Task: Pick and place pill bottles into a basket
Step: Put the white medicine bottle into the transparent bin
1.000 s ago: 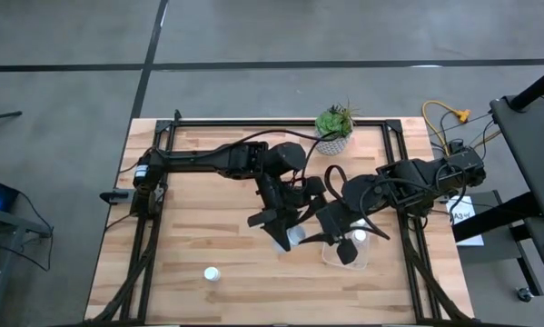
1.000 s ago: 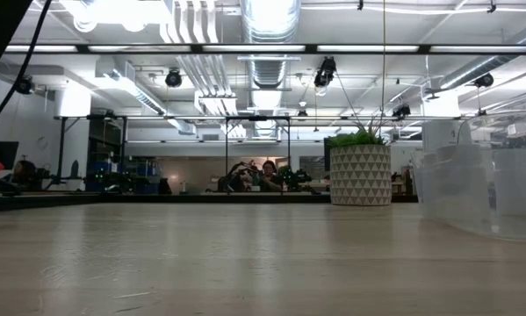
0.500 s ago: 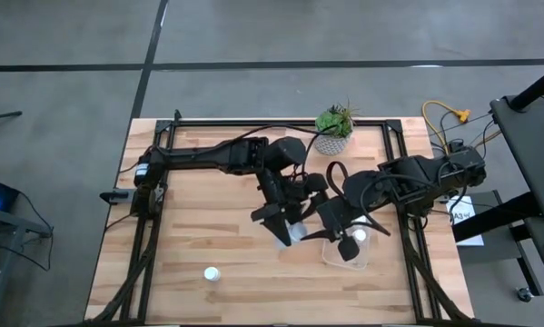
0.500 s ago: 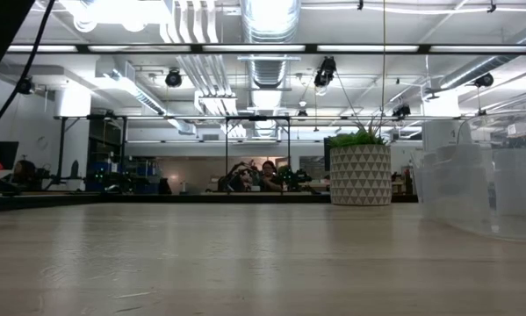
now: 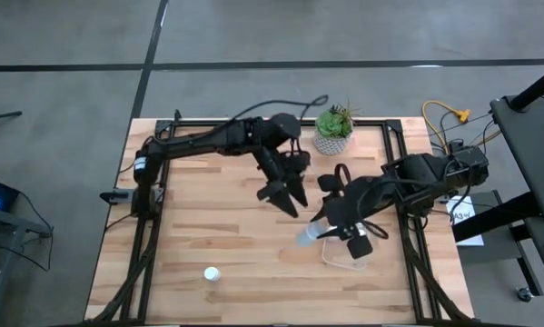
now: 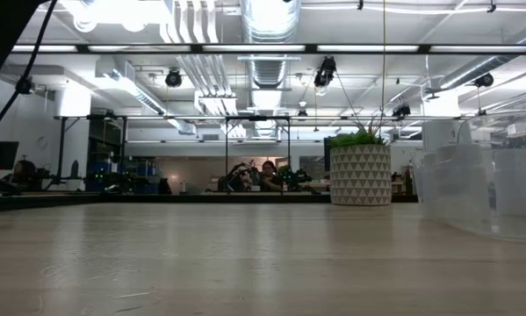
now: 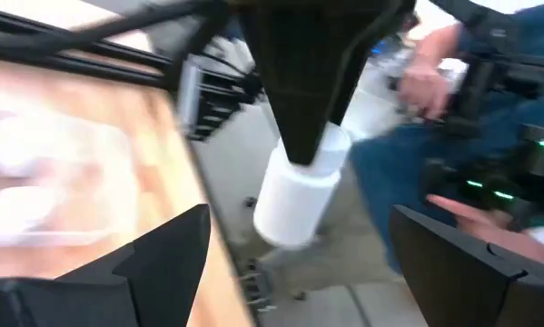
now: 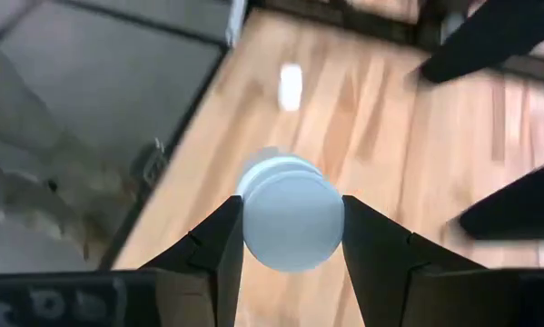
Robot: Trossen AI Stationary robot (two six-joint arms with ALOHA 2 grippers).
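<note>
My right gripper (image 5: 319, 232) is shut on a white pill bottle (image 5: 307, 237), which it carries above the wood just left of the clear basket (image 5: 349, 256). The basket holds more white bottles (image 7: 13, 154). My left gripper (image 5: 282, 202) hangs open and empty over the table's middle, on the far side of the held bottle. In the left wrist view its fingers (image 7: 167, 254) stand well apart, with the held bottle (image 7: 299, 195) beyond them. One more pill bottle (image 5: 212, 273) stands on the table at the near left. My right gripper pinches the bottle's round sides (image 8: 292, 222) between its two fingers (image 8: 222, 245). The fingers come roughly level from the table's right and lie along the bottle, one of its ends facing the wrist camera. The bottle sticks out past the fingertips (image 5: 305, 239), lifted clear of the table.
A potted green plant (image 5: 333, 129) stands at the far edge right of centre, close behind my left arm. A dark frame (image 5: 153, 227) runs around the tabletop. In the left wrist view a person's hands (image 7: 435, 77) show beyond the table.
My left gripper has opened, let go of the bottle and drawn back toward the table's far edge. The bottle stays in my right gripper, shifted a little toward the basket.
</note>
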